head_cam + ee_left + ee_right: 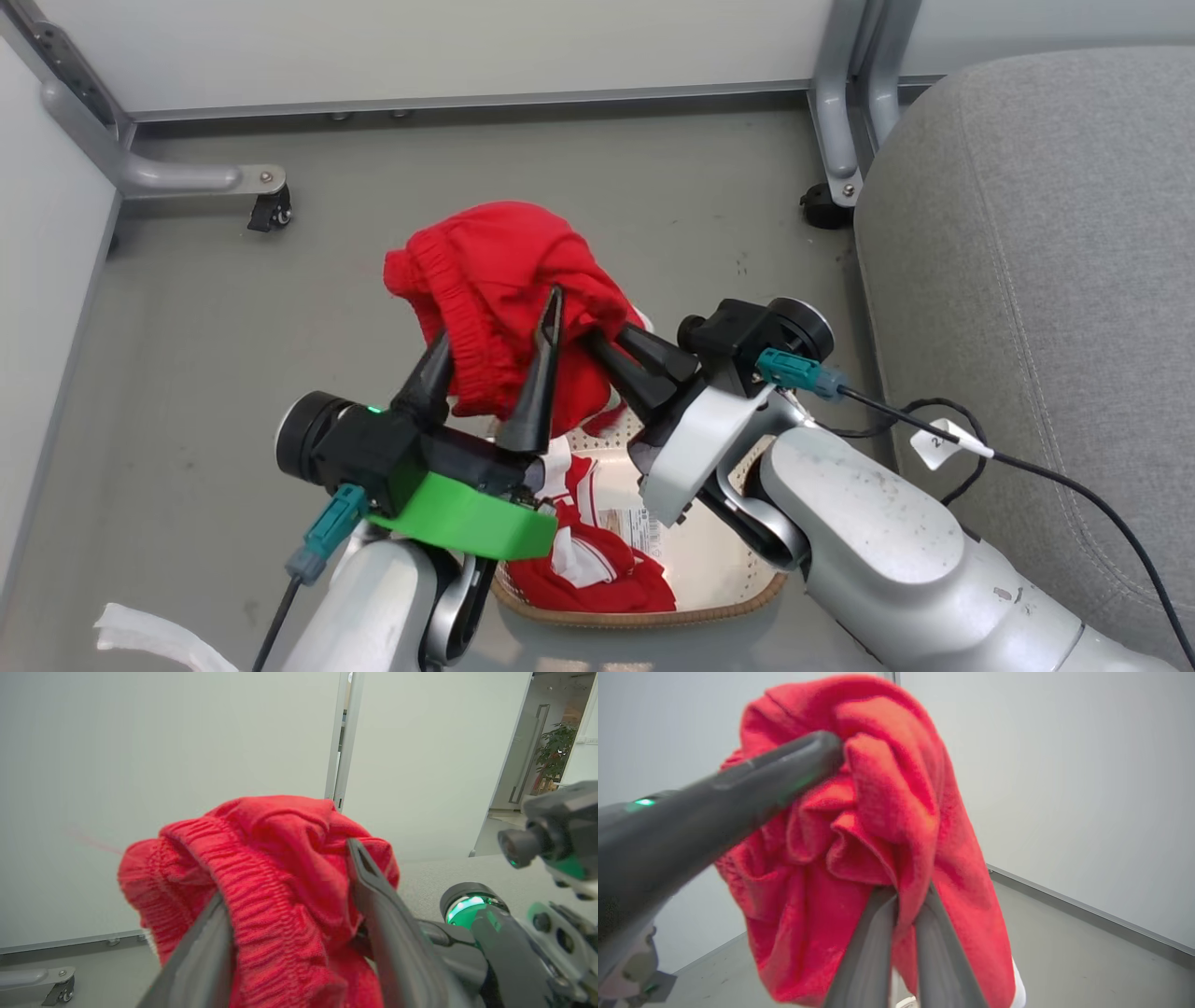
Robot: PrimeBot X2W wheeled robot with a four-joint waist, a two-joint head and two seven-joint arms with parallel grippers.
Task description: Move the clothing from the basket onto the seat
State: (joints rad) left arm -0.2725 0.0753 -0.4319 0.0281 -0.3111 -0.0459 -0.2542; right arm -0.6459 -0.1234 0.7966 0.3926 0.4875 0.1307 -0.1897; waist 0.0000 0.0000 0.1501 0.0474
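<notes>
A soft bright red fabric garment with a ribbed hem (495,271) is held up in the air, above the far end of a small cream plastic basket with perforated sides and a brown woven-look rim (644,615). The right jaws are clenched on a fold of this garment. In the right wrist view the two dark fingers (873,952) stand almost together, with red cloth pinched between them. The left jaws are spread wide. In the left wrist view the ribbed hem bulges between the two long fingers (390,933) and hangs over them, and I cannot tell if they press it. In the head view one left fingertip lies against the cloth close to the right jaws.

A second red garment with white trim and thin white stripes (597,569) lies crumpled inside the basket, partly hidden under both arms. The basket stands on the grey floor (233,373), near the large grey woven-fabric seat cushion with a stitched seam (1027,280), which is on the robot's right. Behind, a metal frame leg with a black castor (271,210) stands before pale wall panels.
</notes>
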